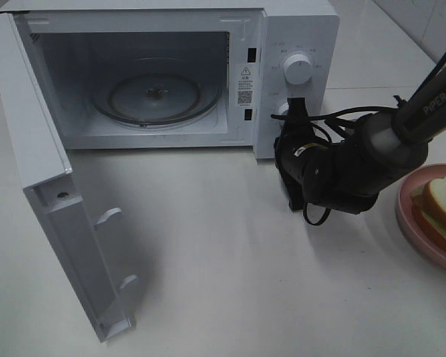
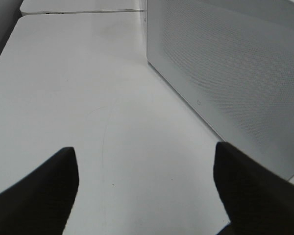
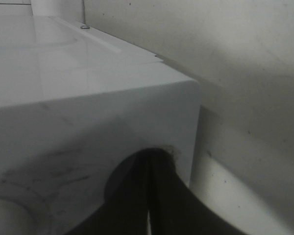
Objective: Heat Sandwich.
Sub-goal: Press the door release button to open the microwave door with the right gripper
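One microwave fills the upper left of the high view on one white table. Its one door hangs open at left, and one glass turntable lies inside. The door's edge carries two latch hooks, and the front frame has two dark slots. The control panel has two knobs, the lower one half hidden. One black arm reaches in from the right. At the right edge is one sandwich on one pink plate. The left wrist view shows two dark fingers at its lower corners.
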Available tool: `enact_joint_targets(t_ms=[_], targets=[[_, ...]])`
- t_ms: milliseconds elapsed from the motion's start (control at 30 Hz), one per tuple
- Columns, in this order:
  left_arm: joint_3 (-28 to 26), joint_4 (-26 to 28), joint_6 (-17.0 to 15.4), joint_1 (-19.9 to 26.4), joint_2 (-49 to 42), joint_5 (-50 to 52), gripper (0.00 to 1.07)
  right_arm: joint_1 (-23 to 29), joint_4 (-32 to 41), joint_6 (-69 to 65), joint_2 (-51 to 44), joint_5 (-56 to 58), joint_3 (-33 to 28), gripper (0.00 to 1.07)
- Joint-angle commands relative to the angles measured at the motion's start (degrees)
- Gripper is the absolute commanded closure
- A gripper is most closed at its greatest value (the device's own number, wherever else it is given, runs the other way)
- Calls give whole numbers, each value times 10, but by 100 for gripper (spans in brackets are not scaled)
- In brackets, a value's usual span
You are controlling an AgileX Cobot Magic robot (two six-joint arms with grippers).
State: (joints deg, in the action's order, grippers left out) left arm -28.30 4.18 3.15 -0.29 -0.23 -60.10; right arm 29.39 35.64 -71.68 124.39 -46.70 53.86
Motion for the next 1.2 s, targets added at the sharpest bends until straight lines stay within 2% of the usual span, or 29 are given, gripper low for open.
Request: enact_joint_targets(t_ms=[33, 333, 567, 1200], targets=[[1, 2, 0, -2, -13, 7, 36, -14, -33, 48, -26, -150, 27, 107], [1, 2, 0, -2, -13, 7, 36, -14, -32, 109, -64, -69, 23, 107], [1, 2, 0, -2, -13, 7, 36, -14, -44, 135, -83, -62, 0, 107], [1, 2, 0, -2, -13, 7, 36, -14, -54, 175, -172, -46, -147, 107]])
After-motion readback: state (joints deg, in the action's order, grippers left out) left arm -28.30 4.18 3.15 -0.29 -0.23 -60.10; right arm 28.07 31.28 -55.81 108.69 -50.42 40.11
